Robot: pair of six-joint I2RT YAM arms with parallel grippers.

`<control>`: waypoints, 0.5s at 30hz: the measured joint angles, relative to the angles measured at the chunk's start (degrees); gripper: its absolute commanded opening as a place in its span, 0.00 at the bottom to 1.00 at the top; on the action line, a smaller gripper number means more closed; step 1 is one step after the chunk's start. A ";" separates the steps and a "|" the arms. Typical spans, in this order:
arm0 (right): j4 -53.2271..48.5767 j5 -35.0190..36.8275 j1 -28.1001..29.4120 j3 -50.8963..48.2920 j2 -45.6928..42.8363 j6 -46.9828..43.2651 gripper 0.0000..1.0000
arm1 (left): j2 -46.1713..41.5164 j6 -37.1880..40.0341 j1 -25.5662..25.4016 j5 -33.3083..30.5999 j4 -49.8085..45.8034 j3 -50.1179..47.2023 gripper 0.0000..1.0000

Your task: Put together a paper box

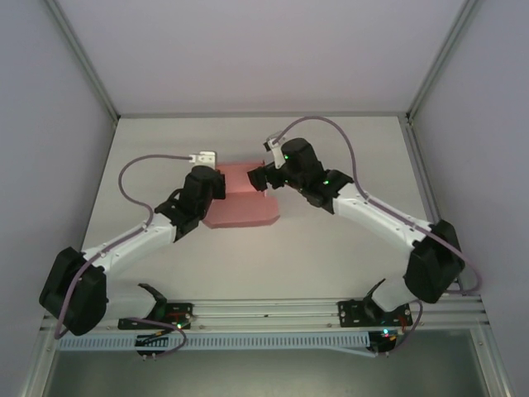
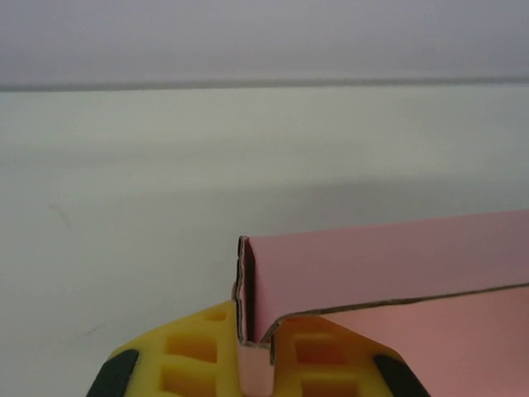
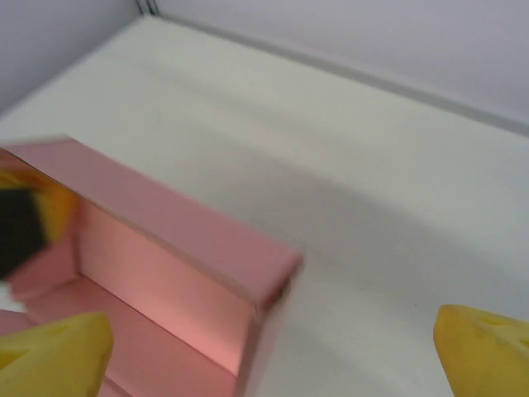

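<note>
Top external view: the left gripper (image 1: 220,182) reaches in from the lower left and meets the left side of the paper box (image 1: 244,208). The box sits near the middle of the white table (image 1: 165,149), between the two grippers.

Box appearance: plain salmon-pink thin card, partly folded. A flat panel spreads toward the arm bases. Its far part is raised into low walls.

Left wrist view:
- Yellow waffle-patterned fingers (image 2: 194,360) sit at the bottom of the frame.
- A pink card edge runs down between them, so the left gripper (image 2: 256,368) is clamped on the box wall.
- The paper box (image 2: 372,265) shows a doubled-over wall running off to the right. The raw brown cut edge is visible at the corner and along the lower fold.
- A flat pink panel lies below the wall at the lower right.

Right wrist view (slightly blurred):
- The paper box (image 3: 182,223) shows as an open tray seen from its corner, with upright walls and a brighter pink inside.
- The left gripper (image 3: 29,223) appears at the far left edge as a dark and yellow shape against the box wall.
- The right gripper (image 3: 273,327) has its yellow fingers (image 3: 488,343) spread wide, one on each side of the near corner, touching nothing.

Top external view, right side: the right gripper (image 1: 258,178) hovers at the box's far right edge.
</note>
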 measured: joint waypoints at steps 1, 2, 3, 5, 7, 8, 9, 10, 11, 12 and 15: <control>-0.02 -0.20 -0.59 -0.52 -1.99 0.74 1.00 | 0.52 2.97 0.50 2.29 -1.09 1.01 0.00; -0.04 -0.33 -1.66 -1.36 -4.20 2.10 1.00 | 1.29 6.78 1.14 5.40 -2.67 2.47 0.00; -0.13 -0.44 -3.26 -2.27 -6.27 3.69 1.00 | 2.23 10.71 1.70 8.35 -4.46 4.07 0.00; -0.92 -1.01 -7.85 -4.26 -10.05 7.50 1.00 | 4.96 19.06 2.38 13.60 -8.98 8.07 0.00; -2.10 -1.57 -12.48 -6.03 -12.35 10.67 1.00 | 8.59 27.17 2.49 17.88 -14.53 12.79 0.00; -2.82 -1.92 -14.91 -7.23 -13.22 12.20 1.00 | 10.86 31.50 2.49 20.02 -17.68 15.56 0.00; -3.63 -2.16 -16.44 -8.33 -13.81 13.22 1.00 | 13.09 35.19 2.47 21.66 -20.65 18.21 0.00; -4.70 -2.45 -17.46 -9.44 -14.29 14.10 1.00 | 15.54 38.60 2.38 23.04 -23.61 20.98 0.00; -5.86 -2.80 -18.14 -10.62 -14.67 14.80 1.00 | 18.40 42.18 2.05 24.22 -27.30 24.52 0.00; -6.91 -3.06 -18.53 -11.67 -15.04 15.32 1.00 | 21.16 45.13 1.75 24.83 -30.34 27.78 0.00; -10.12 -3.48 -19.54 -14.16 -16.24 16.44 1.00 | 28.59 52.61 -0.66 24.59 -36.24 35.95 0.00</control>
